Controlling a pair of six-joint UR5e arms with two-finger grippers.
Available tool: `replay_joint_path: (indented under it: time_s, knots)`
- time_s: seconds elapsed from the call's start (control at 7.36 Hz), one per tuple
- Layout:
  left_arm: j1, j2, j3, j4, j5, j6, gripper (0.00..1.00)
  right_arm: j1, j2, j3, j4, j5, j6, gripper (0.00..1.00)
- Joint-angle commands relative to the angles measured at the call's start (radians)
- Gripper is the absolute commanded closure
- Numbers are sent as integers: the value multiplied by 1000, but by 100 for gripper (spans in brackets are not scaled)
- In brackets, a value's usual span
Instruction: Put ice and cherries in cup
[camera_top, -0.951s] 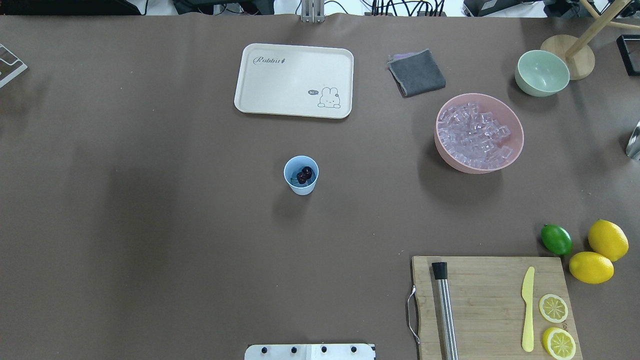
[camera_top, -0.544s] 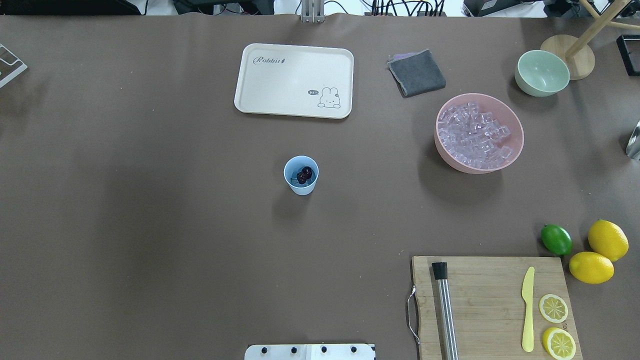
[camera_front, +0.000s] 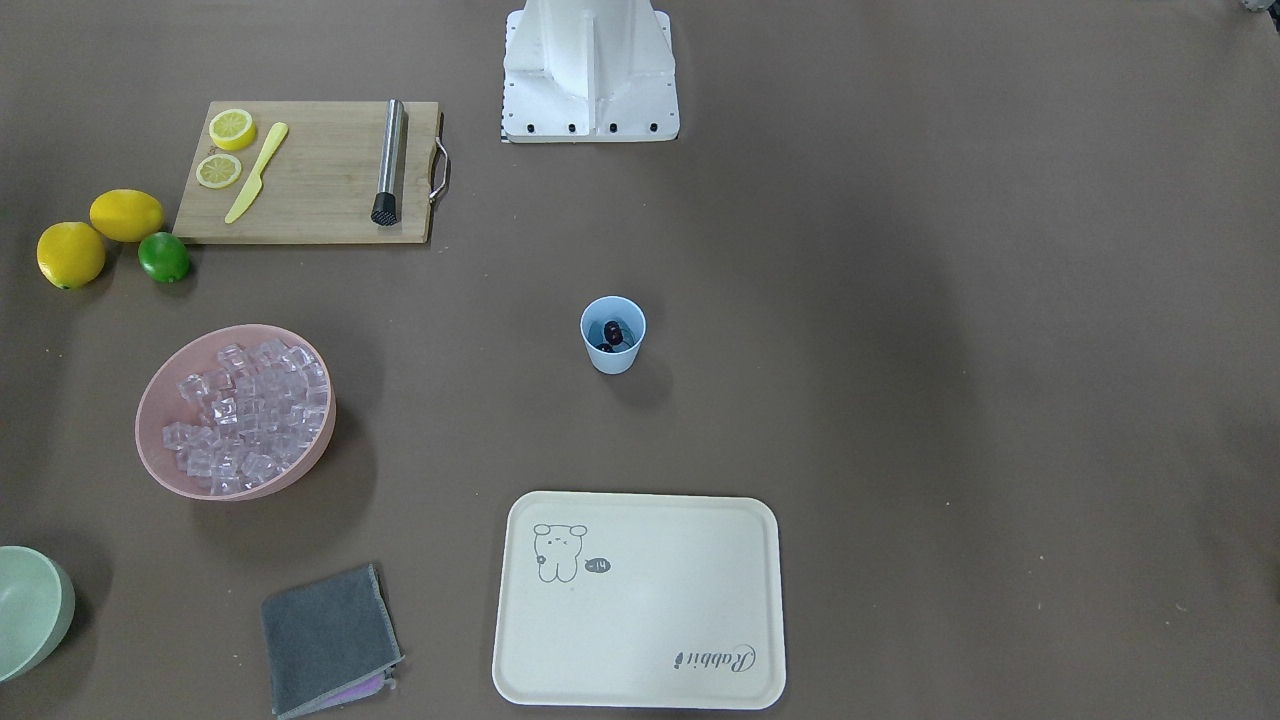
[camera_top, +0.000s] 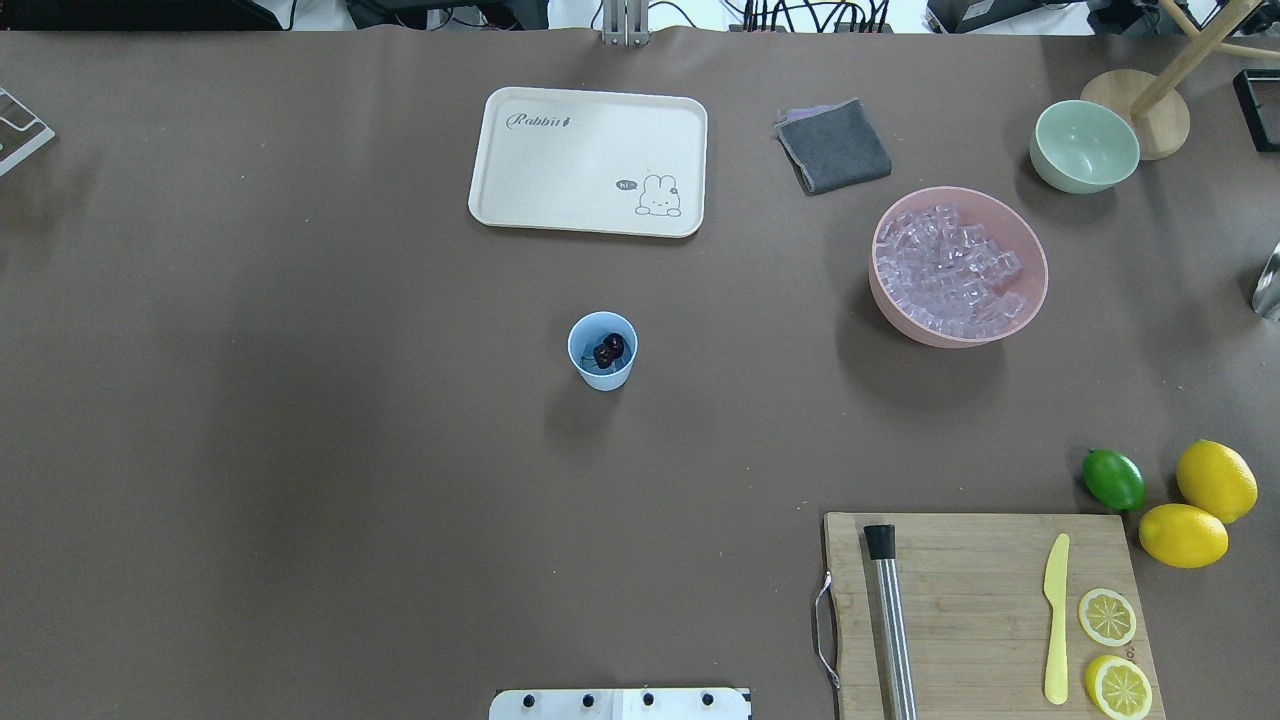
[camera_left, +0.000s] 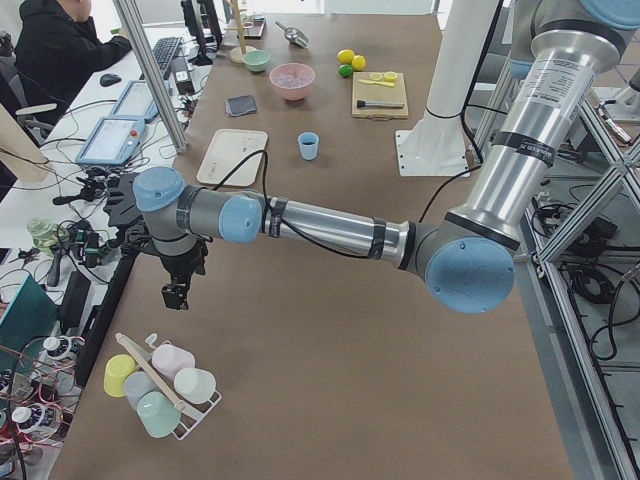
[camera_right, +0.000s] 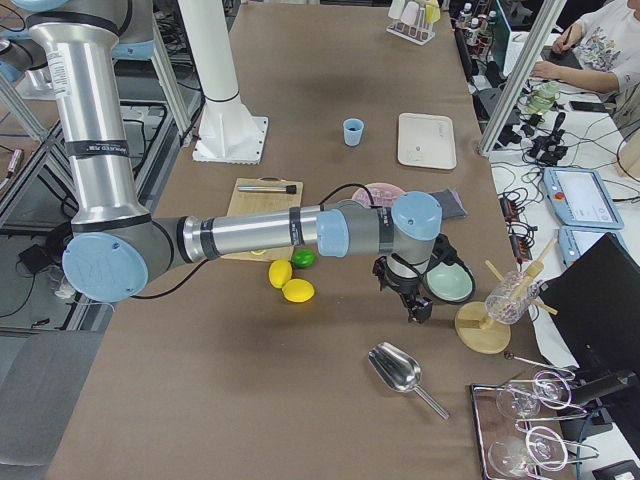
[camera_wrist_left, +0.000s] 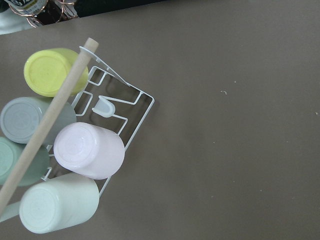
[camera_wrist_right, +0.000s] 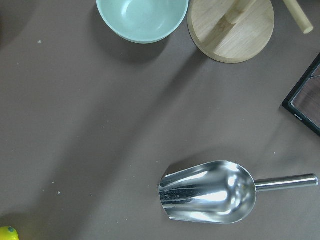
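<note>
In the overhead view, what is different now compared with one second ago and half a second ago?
Nothing visibly changed in the overhead view. The cup stands at the same spot mid-table with the cherries inside it, the ice lies as before in the pink bowl, and no arm shows in that view, then or now.

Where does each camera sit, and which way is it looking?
Front-facing: across the table, facing the robot's base, looking down on the cup.
Overhead: behind the robot, looking forward; base edge only; shares the cup.
Exterior left: table's end; left arm near.
Exterior right: opposite end; right arm near.
Left wrist: down on pastel tumblers; no robot parts.
Right wrist: down on a metal scoop, likewise; exterior right shares it.
</note>
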Motion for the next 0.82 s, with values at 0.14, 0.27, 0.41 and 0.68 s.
replay_joint_path:
  time_s: [0.14, 0.27, 0.41, 0.68]
  knots:
    - [9, -5, -24, 3, -10, 5, 2, -2, -9, -10, 0, -2, 4, 1]
    - [32, -9, -12, 1, 31, -4, 2, -2, -12, -11, -2, -2, 5, 1]
    - [24, -8, -4, -2, 27, -1, 2, -2, -8, -8, 0, -1, 69, 1]
    - [24, 17, -27, -38, 30, 7, 2, -2, 6, 4, 0, -27, 106, 1]
